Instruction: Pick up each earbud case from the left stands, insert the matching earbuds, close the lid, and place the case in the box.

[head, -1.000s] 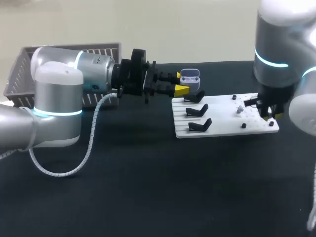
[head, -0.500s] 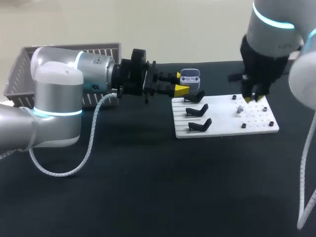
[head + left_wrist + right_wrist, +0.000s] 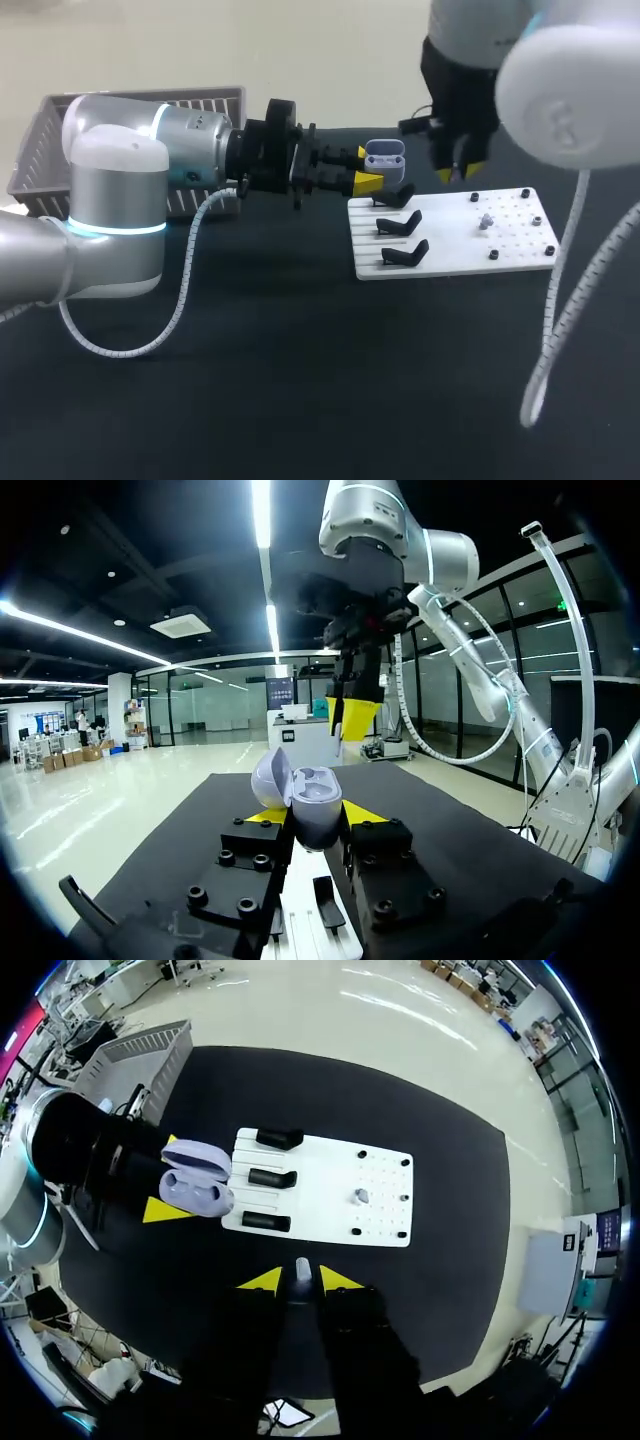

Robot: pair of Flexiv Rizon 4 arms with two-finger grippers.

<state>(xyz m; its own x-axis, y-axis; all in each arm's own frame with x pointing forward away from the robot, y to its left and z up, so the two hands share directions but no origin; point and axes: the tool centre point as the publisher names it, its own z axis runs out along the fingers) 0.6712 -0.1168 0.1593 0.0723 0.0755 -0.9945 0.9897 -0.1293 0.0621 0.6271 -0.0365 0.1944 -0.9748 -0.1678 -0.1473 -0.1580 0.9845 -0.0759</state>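
Note:
My left gripper (image 3: 366, 168) is shut on an open lavender earbud case (image 3: 385, 155), held lid-up just beyond the white stand board's (image 3: 450, 245) far left corner. In the left wrist view the case (image 3: 305, 798) sits between the yellow tips with its two sockets showing. My right gripper (image 3: 458, 172) hangs above the board, right of the case, shut on a small white earbud (image 3: 302, 1269). From the left wrist it shows as a gripper (image 3: 352, 716) pointing down over the case. Another white earbud (image 3: 486, 221) lies on the board's peg area.
Three black stands (image 3: 400, 223) on the board's left half are bare. Small black pegs (image 3: 493, 255) dot its right half. A grey slatted basket (image 3: 130, 110) stands at the table's far left behind my left arm. The black table (image 3: 300, 380) spreads in front.
My right arm has lifted off the board's right end and swung left and up toward the held case. The left arm and the case have stayed still.

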